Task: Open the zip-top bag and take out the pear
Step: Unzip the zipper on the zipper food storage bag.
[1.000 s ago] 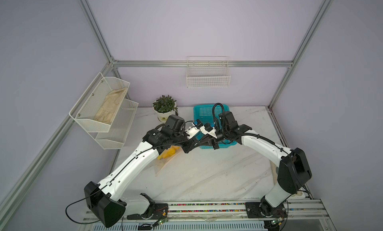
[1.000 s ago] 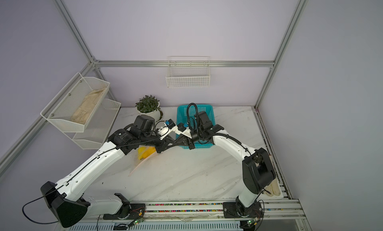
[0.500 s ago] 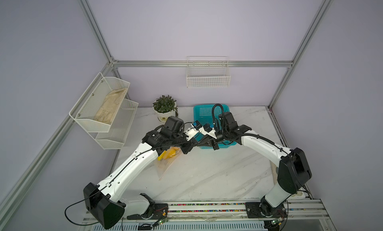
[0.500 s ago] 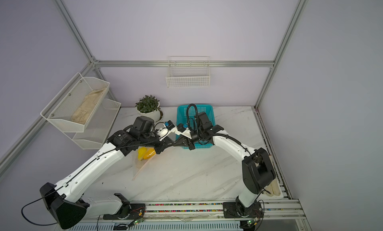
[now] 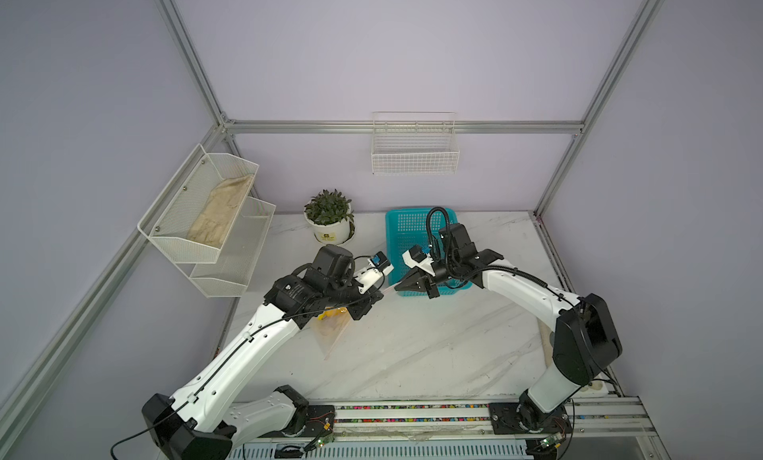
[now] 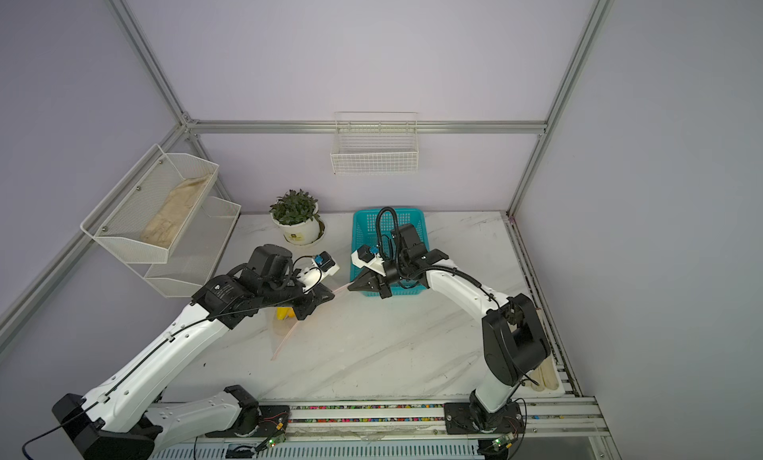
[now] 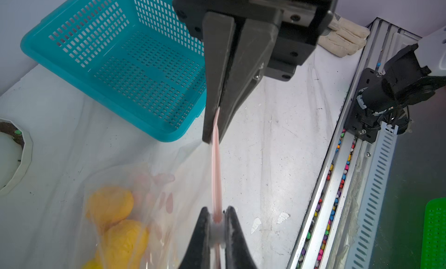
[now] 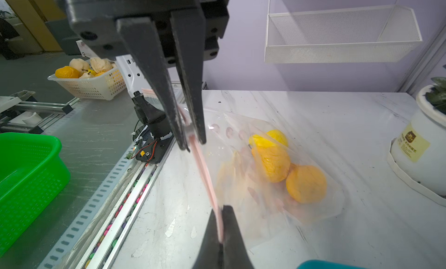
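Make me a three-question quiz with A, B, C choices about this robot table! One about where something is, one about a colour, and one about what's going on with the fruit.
1. Where is the potted plant?
A) on the table, beside the teal basket
B) on the wall shelf
C) inside the basket

2. What colour is the zip strip on the zip-top bag?
A) green
B) black
C) pink

3. Where is the yellow fruit?
A) in the basket
B) inside the bag
C) loose on the table

Answers:
1 A: the pot stands on the marble next to the basket.
2 C: both wrist views show a pink strip.
3 B: it shows through the clear plastic.
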